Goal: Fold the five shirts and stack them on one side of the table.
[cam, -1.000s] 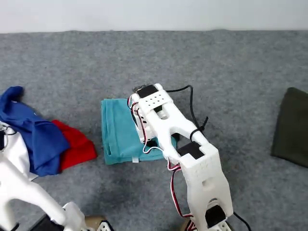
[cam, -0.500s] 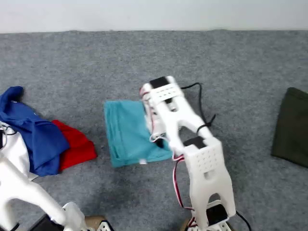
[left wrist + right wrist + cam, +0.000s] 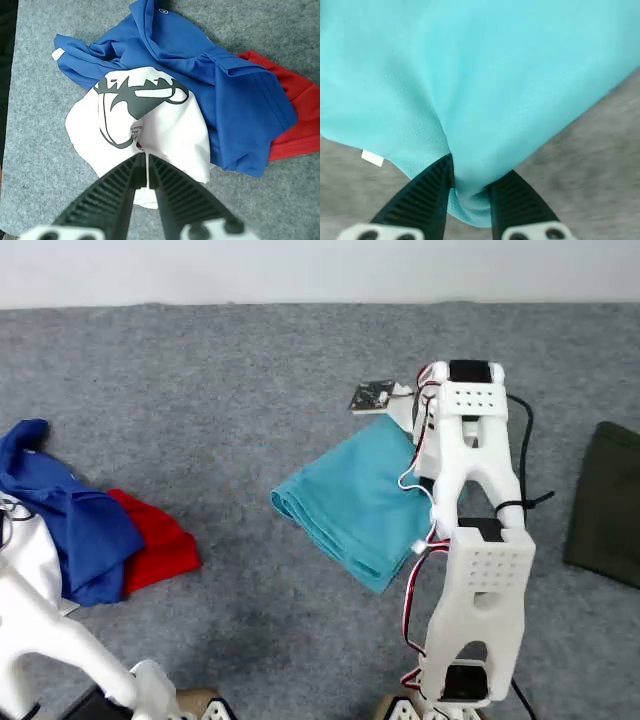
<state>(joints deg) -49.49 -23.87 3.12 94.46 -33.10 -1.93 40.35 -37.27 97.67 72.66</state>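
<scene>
At table centre in the high view, the folded teal shirt [image 3: 350, 502] lies at a slant on the grey table surface [image 3: 200, 390], its thick folded edge turned toward the pile of shirts and its opposite edge passing beneath the right arm [image 3: 465, 500]. The right wrist view shows the right gripper [image 3: 472, 175] clamped on this garment: a bunched fold of teal shirt [image 3: 485, 75] is pinched between the two black jaws, and the cloth spreads out smooth beyond them. A small white label [image 3: 372, 158] sits at the hem of the shirt, beside one jaw. At one side edge of the table lies an unfolded pile. In it, the blue shirt [image 3: 70, 520] is draped over the red shirt [image 3: 160, 545], and the white shirt [image 3: 30, 550] with a dark graphic touches the blue one. The left wrist view shows the left gripper [image 3: 146, 162] above this pile, directly over the white shirt [image 3: 150, 125], with its jaws drawn together to a thin slit and no cloth between them. The blue shirt [image 3: 225, 75] and red shirt [image 3: 290, 120] lie just beyond. At the opposite side edge of the table, well apart from the pile, rests a folded dark green shirt [image 3: 605, 505].
</scene>
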